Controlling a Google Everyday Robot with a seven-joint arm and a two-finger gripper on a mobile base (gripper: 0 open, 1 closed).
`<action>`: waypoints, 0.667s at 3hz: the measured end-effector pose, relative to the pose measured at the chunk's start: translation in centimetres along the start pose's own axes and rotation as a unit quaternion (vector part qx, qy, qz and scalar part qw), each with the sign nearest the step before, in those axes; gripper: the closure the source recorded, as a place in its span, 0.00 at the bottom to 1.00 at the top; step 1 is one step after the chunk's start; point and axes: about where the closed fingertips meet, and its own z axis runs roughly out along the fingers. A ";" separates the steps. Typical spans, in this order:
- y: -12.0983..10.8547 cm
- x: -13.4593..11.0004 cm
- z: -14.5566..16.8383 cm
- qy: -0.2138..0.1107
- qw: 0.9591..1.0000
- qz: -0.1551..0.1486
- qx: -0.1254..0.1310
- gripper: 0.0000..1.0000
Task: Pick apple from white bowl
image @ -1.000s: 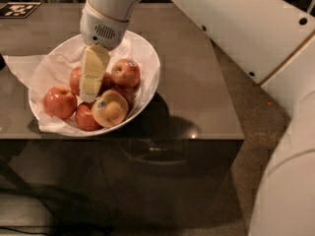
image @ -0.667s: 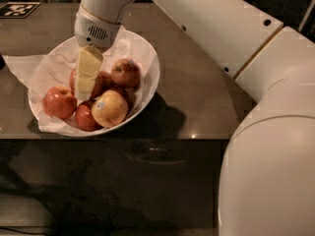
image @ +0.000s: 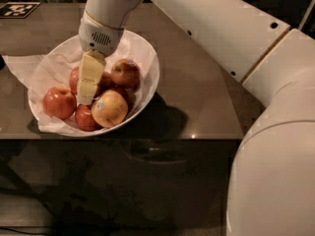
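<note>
The white bowl point(image: 147, 58), lined with crumpled white paper, sits on the dark table and holds several apples. My gripper point(image: 86, 98) reaches down into the middle of the bowl from the upper right. A deep-red apple point(image: 73, 79) shows just left of the gripper and is mostly hidden behind it; I see no sticker on it. A yellow-blushed apple with a sticker point(image: 110, 108) lies just right of the gripper tip. Another red apple point(image: 126, 73) lies at the back right, one point(image: 59, 102) at the left, and a small one point(image: 84, 118) at the front.
The white arm point(image: 221, 28) crosses the upper right and its bulky body point(image: 275, 171) fills the right side. The table's front edge point(image: 147, 137) runs just below the bowl. A black-and-white marker tag point(image: 17, 9) lies at the far left corner.
The gripper has moved slightly left and lower among the apples. The arm has swung further into view on the right. The apples have not moved.
</note>
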 end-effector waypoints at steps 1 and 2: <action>0.0 0.0 0.1 0.000 1.000 0.000 0.000 0.19; 0.0 0.0 0.1 0.000 1.000 0.000 0.000 0.42</action>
